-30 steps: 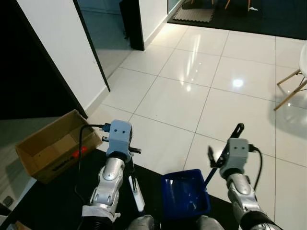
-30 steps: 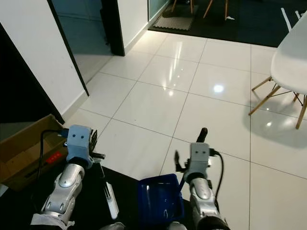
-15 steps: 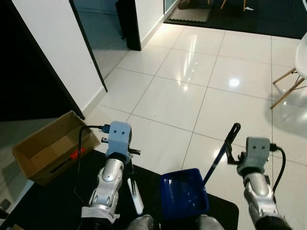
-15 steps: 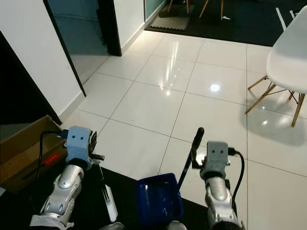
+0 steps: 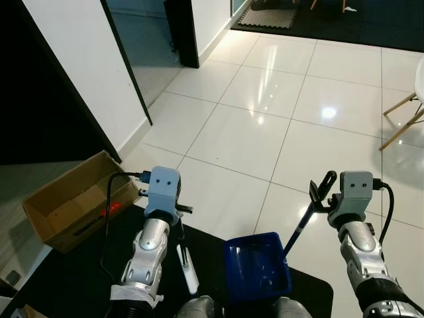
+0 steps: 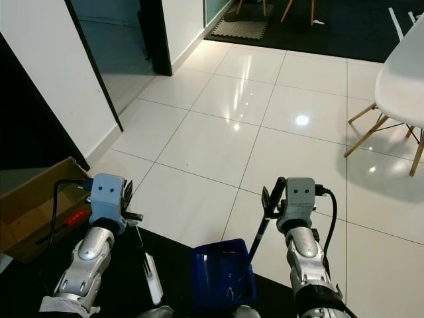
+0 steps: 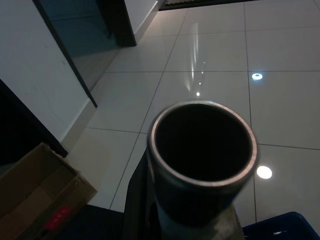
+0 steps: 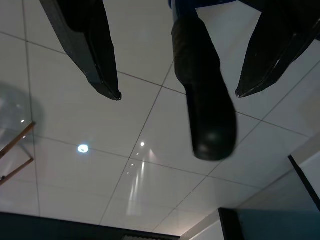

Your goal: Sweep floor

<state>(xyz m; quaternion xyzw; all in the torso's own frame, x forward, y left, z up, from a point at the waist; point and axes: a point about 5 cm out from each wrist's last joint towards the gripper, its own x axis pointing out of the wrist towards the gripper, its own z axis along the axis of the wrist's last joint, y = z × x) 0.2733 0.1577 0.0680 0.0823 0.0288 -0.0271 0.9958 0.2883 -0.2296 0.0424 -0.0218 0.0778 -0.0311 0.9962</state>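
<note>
Right gripper (image 8: 175, 65) back at the dustpan handle (image 8: 202, 95), after swinging clear of it half a second ago.
Its fingers straddle the black grip spread wide, not clamped. Blue dustpan (image 5: 257, 268) sits low between the arms so it travels along. Left gripper (image 5: 173, 212) carries the broom pole (image 7: 202, 155) upright; finger spread cannot be told.
</note>
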